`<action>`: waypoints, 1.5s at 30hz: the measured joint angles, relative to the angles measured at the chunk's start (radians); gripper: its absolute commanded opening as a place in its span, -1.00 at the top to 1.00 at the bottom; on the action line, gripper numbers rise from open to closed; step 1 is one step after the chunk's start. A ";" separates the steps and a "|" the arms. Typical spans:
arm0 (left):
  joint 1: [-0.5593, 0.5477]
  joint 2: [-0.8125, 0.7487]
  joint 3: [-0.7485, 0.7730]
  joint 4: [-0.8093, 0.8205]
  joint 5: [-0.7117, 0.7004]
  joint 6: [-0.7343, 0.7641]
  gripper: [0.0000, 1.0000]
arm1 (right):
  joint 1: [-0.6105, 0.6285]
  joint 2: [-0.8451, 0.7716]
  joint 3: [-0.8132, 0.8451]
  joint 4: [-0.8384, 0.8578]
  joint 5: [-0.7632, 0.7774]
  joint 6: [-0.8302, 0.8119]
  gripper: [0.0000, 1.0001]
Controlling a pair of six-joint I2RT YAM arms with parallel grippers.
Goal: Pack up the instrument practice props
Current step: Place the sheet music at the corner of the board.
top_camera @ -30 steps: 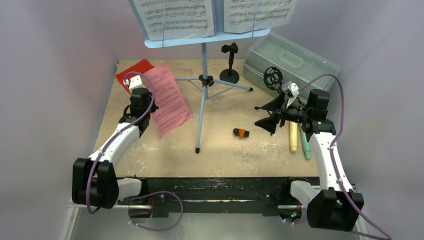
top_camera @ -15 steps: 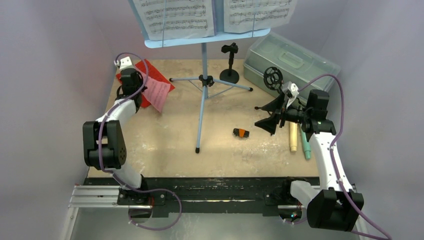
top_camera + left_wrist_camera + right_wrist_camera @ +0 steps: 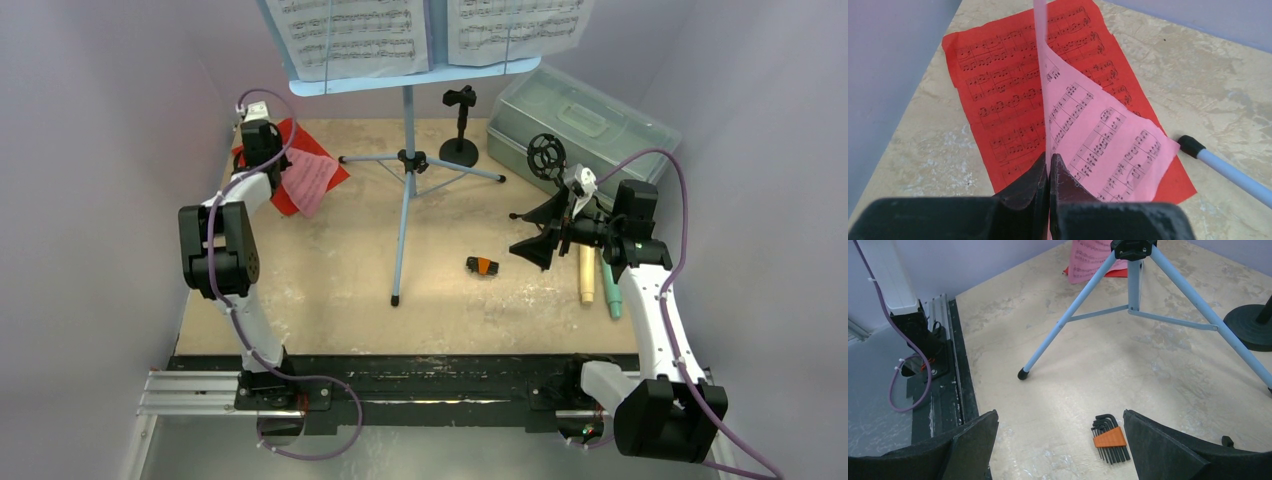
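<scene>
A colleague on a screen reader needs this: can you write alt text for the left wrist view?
The left pincer is shut on a pink music page that curls over a red music page lying flat on the table. A pale-blue stand leg pokes in at right.

Soft, even overhead light, faint shadows, mostly sharp focus.

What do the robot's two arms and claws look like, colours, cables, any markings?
The left arm and right arm match: white links between bulky black joint housings, each with a looping purple cable running along it. The left claw and right claw are matte black, with two broad wedge-shaped fingers. No markings are visible.
</scene>
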 measured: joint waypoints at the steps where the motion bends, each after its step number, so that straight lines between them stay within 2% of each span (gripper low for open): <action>1: 0.003 0.014 0.015 -0.010 0.004 0.006 1.00 | 0.000 0.000 0.000 -0.001 0.000 -0.001 -0.98; 11: 0.036 0.113 0.146 -0.105 -0.011 0.005 0.99 | 0.000 0.000 0.000 -0.011 0.000 -0.011 -0.98; 26: 0.047 0.177 0.236 -0.198 -0.018 -0.012 0.93 | 0.000 0.000 0.000 -0.012 0.001 -0.017 -0.98; 32: 0.064 0.203 0.256 -0.223 0.009 -0.014 0.69 | 0.000 0.000 0.000 -0.012 0.003 -0.019 -0.98; 36: 0.075 0.208 0.256 -0.237 0.016 -0.025 0.35 | 0.000 0.000 0.000 -0.012 0.011 -0.022 -0.98; 42: 0.080 0.237 0.324 -0.330 -0.019 -0.097 0.05 | 0.001 0.000 0.000 -0.012 0.016 -0.026 -0.98; 44: 0.081 0.253 0.363 -0.374 -0.039 -0.133 -0.27 | 0.001 0.000 0.000 -0.012 0.017 -0.026 -0.98; 45: 0.081 0.256 0.376 -0.399 -0.048 -0.152 -0.57 | 0.001 0.000 0.000 -0.012 0.017 -0.027 -0.98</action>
